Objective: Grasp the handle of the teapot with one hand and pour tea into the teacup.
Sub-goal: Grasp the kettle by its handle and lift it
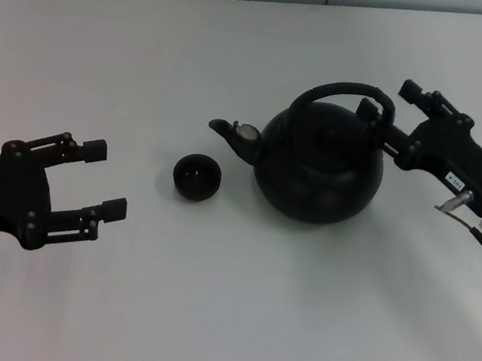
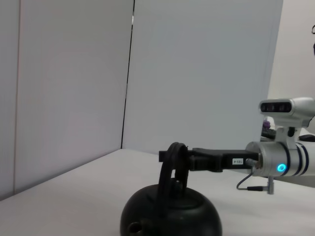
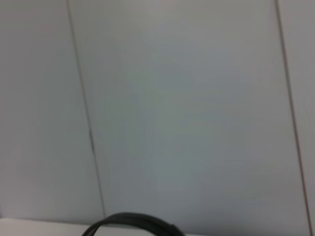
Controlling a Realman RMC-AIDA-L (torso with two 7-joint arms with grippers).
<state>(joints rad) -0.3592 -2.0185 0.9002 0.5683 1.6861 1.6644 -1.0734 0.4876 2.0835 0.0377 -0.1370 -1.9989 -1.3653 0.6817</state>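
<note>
While the teapot (image 1: 321, 161) sits upright on the white bench (image 1: 220, 323), the right gripper (image 1: 395, 111) reaches in from the right side at the height of the handle (image 1: 340, 93). Its jaws lie on either side of the handle's right end, one finger (image 1: 421, 97) showing beyond the hoop and the other reaching through it. From the head view I cannot tell whether they are pressing on the handle or just standing around it. The left wrist view shows the same arm coming in level, its black fingers meeting the arched handle (image 2: 172, 162) above the pot's round body (image 2: 172, 214). The right wrist view catches only a curved strip of the handle (image 3: 130, 222) against the pale wall.

The teacup (image 1: 196, 177) stands on the bench just left of the spout (image 1: 234, 136), near it but not touching, and the spout points toward that side. The cup's inside looks dark; whether any liquid is in it cannot be made out.

The left gripper (image 1: 102, 180) hovers low over the bench on the left, well apart from the cup, with its jaws spread wide and holding nothing.
</note>
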